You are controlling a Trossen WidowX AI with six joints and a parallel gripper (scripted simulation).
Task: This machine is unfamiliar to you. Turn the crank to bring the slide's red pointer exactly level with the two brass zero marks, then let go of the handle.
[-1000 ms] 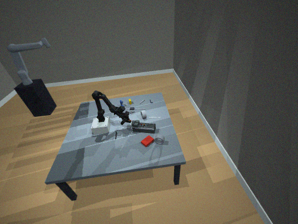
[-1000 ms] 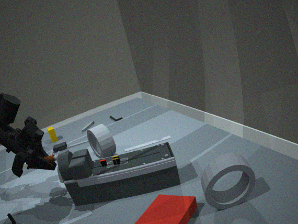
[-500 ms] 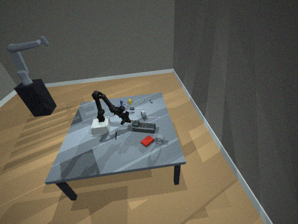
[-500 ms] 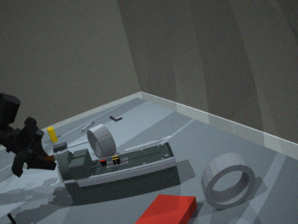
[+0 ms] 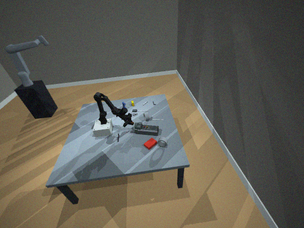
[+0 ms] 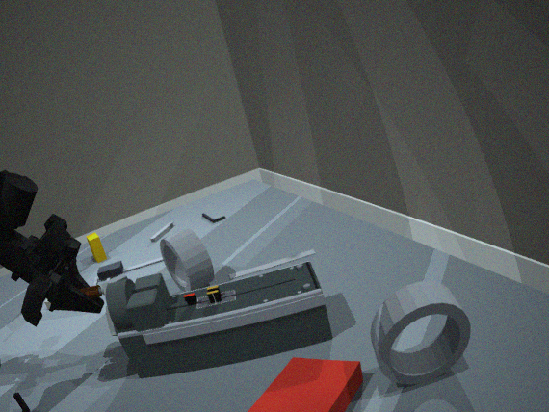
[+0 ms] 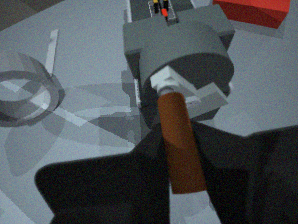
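Note:
The dark grey-green machine (image 5: 146, 132) (image 6: 231, 332) (image 7: 187, 45) stands on the table. The red pointer (image 6: 190, 297) (image 7: 164, 12) sits in its top slot, a short gap to the crank-housing side of the brass zero marks (image 6: 213, 292) (image 7: 156, 5), not level with them. The orange-brown crank handle (image 6: 90, 291) (image 7: 179, 135) sticks out from the pale crank arm (image 7: 167, 79) at the housing's end. My gripper (image 5: 132, 123) (image 6: 87, 295) (image 7: 172, 126) is shut on the handle, with a dark finger on each side of it. The far parts of the fingertips are partly hidden.
A red block (image 5: 150, 143) (image 6: 308, 387) (image 7: 252, 12) and a grey ring (image 5: 162, 144) (image 6: 462, 329) lie beside the machine. Another ring (image 6: 196, 265) (image 7: 56, 95) stands on its other side. A yellow block (image 5: 132, 103) (image 6: 96, 247) and small tools are farther back.

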